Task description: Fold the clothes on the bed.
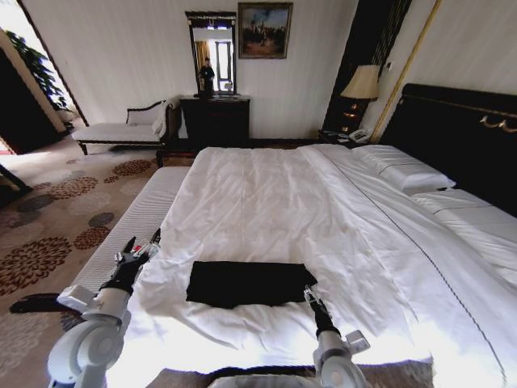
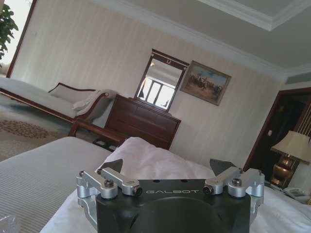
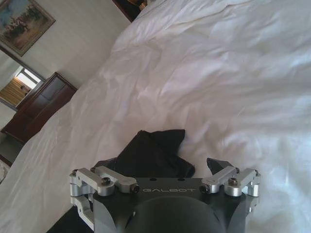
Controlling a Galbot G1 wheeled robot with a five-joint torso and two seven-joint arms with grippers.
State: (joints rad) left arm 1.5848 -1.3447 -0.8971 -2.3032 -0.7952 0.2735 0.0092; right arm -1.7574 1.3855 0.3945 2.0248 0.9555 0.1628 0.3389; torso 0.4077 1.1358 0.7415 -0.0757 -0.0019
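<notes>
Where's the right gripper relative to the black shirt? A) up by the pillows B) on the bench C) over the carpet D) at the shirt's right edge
D: the right gripper sits open at the right edge of the black shirt on the bed.

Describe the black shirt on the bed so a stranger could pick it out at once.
Start at the big bed with white covers and a dark headboard. Near its side edge, closest to the robot, lies the black shirt, folded into a flat rectangle. It is the only dark item on the white duvet.
</notes>
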